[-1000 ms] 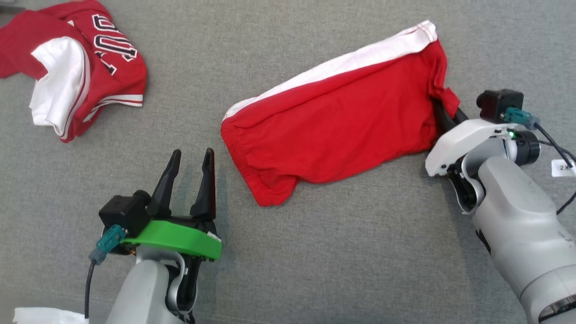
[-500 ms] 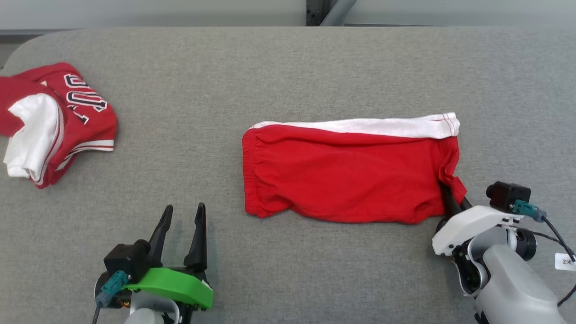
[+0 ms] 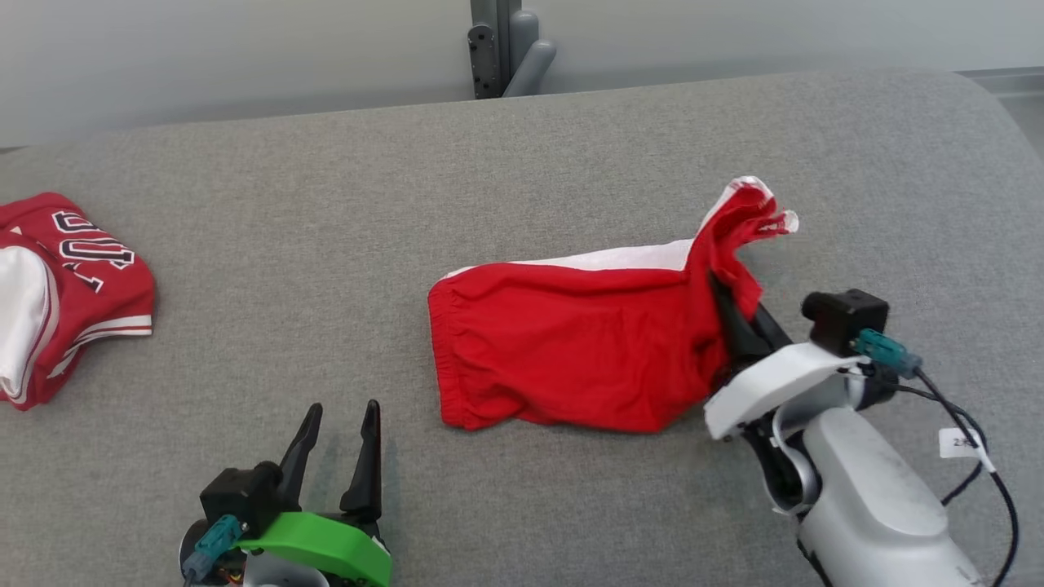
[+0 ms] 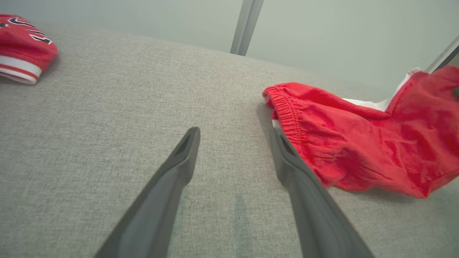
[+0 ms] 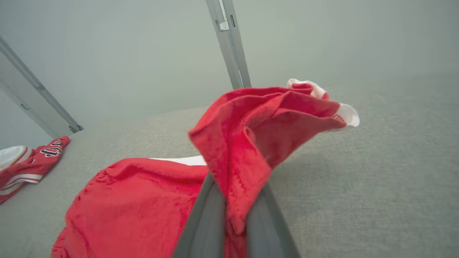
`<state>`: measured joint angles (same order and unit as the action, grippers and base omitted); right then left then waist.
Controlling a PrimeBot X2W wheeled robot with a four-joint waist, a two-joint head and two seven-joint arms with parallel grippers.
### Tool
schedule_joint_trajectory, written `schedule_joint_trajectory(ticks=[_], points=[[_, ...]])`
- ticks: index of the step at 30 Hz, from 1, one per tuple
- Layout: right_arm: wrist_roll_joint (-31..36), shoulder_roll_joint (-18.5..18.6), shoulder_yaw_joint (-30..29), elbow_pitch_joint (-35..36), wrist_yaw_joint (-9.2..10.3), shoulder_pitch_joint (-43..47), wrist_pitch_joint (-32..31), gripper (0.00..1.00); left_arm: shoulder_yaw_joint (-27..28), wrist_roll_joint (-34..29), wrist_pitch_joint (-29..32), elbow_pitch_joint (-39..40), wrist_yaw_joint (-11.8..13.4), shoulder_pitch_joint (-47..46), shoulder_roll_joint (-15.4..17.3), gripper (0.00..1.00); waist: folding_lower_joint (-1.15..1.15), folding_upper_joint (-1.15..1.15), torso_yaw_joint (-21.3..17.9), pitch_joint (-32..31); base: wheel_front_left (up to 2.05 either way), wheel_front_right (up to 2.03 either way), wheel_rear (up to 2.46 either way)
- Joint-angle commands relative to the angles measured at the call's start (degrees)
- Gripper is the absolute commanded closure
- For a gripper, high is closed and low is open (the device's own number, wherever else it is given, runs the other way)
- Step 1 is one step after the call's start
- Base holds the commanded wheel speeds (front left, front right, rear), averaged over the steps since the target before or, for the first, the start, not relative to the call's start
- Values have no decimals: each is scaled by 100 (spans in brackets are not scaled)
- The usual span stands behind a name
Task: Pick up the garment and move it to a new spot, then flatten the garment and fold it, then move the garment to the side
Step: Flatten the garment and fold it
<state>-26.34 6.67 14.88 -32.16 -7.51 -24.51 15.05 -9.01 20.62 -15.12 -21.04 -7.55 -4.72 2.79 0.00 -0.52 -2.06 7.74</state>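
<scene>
Head view: the red shorts (image 3: 571, 350) lie right of centre on the grey counter (image 3: 326, 204), waistband toward 9 o'clock. Their 3 o'clock end is raised off the cloth, and the right jaws, at 4 o'clock, are pinching it. The left jaws, at 7 o'clock, stand spread and empty. A red jersey (image 3: 73, 285) sits at 9 o'clock.

Left wrist view: the jaws are apart over the counter, with the shorts at 3 o'clock and the jersey at 10 o'clock.

Right wrist view: the jaws are pressed together on a red fold at 6 o'clock.

Red shorts (image 3: 571, 350) with white stripe, grey table (image 3: 326, 204).
</scene>
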Motion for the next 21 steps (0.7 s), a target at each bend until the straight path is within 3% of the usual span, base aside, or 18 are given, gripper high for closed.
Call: schedule_joint_trajectory(ticks=[1, 6, 12, 13, 14, 15, 21], points=[[30, -56, 251, 107, 3, -67, 16, 100, -2, 22, -4, -31, 13, -20, 24, 0, 0, 52, 145, 26, 0, 0, 0], [-78, -187, 1376, 235, 3, -320, 16, 100, -89, 100, -4, -54, 13, -127, 22, 0, 0, 52, 555, 83, 0, 0, 0], [-302, -312, 2486, -376, 4, -589, 9, 100, -153, 222, -4, -76, 13, -163, 20, 0, 0, 52, 1128, 182, 0, 0, 0], [-327, -323, 2617, -512, 3, -629, 9, 85, -146, 221, -4, -80, 13, -156, 20, 0, 0, 52, 1199, 196, 0, 0, 0], [-391, -330, 2694, -632, 4, -656, 10, 39, -120, 231, -4, -82, 13, -150, 21, 0, 0, 52, 1257, 204, 0, 0, 0], [-444, -331, 2742, -710, 4, -689, 12, 0, -96, 229, -4, -79, 13, -146, 21, 0, 0, 52, 1301, 214, 0, 0, 0], [-650, -356, 2726, -553, 4, -699, 17, 0, 142, 150, -4, -73, 13, -99, 20, 0, 0, 52, 1262, 196, 0, 0, 0]])
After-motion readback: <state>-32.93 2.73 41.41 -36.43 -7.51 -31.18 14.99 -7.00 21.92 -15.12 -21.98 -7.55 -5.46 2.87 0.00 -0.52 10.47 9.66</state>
